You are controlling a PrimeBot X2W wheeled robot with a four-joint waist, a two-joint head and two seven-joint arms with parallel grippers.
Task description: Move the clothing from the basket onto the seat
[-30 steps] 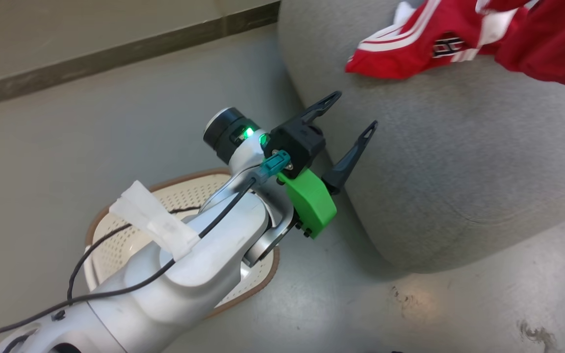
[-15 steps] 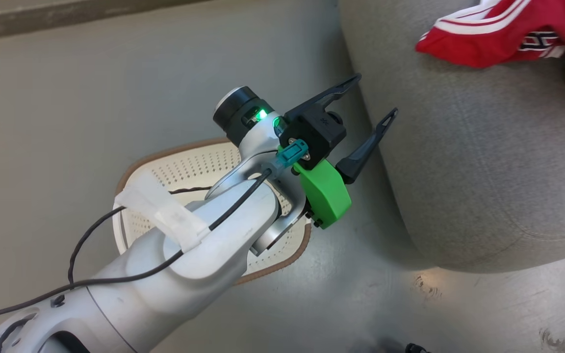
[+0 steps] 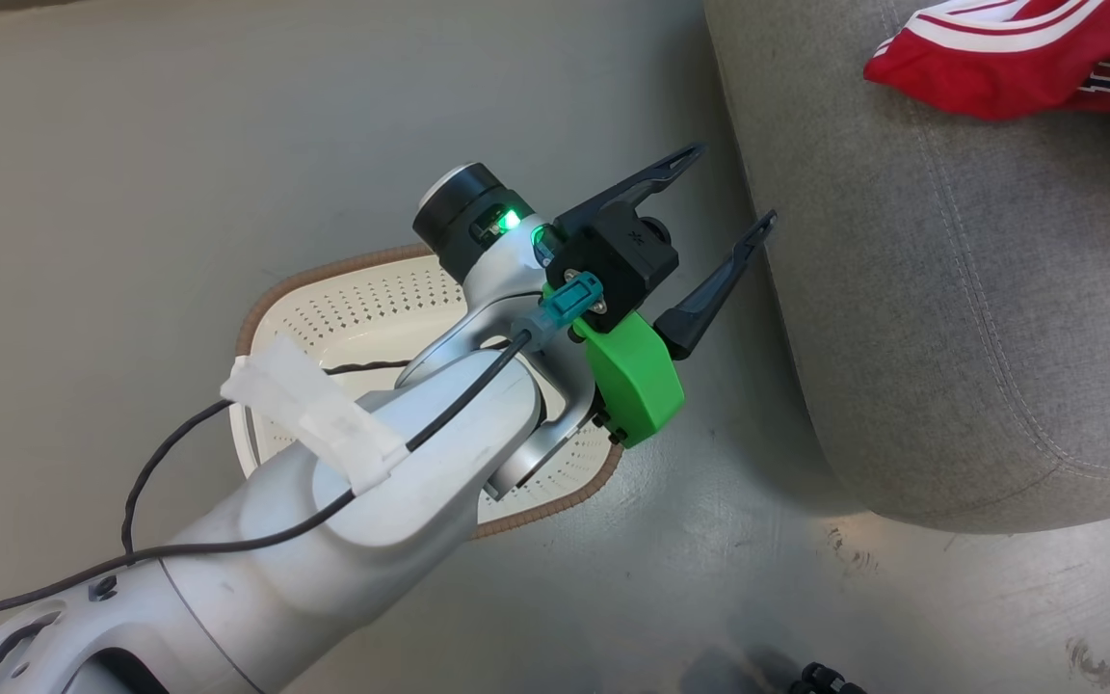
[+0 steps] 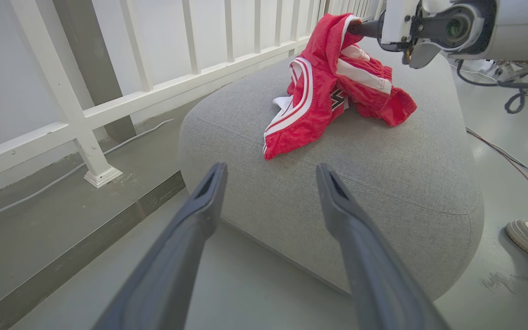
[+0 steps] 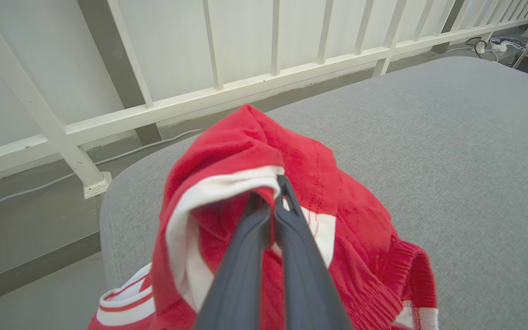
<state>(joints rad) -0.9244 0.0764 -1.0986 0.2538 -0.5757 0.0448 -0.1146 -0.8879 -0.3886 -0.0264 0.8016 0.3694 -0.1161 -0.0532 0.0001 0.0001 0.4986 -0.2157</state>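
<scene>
Basket (image 3: 372, 308) half hidden under left arm (image 3: 391, 482), left tool (image 3: 730, 186) released, right tool (image 5: 274, 190) clenched on clothing (image 5: 227, 156) resting on seat (image 5: 452, 137), lettering (image 4: 337, 98) creased, unreadable

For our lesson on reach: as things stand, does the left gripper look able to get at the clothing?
Probably yes. The left gripper is open and points at the clothing on the seat, with nothing standing between. The right gripper is shut on its top fold, so the two grippers might crowd.
</scene>
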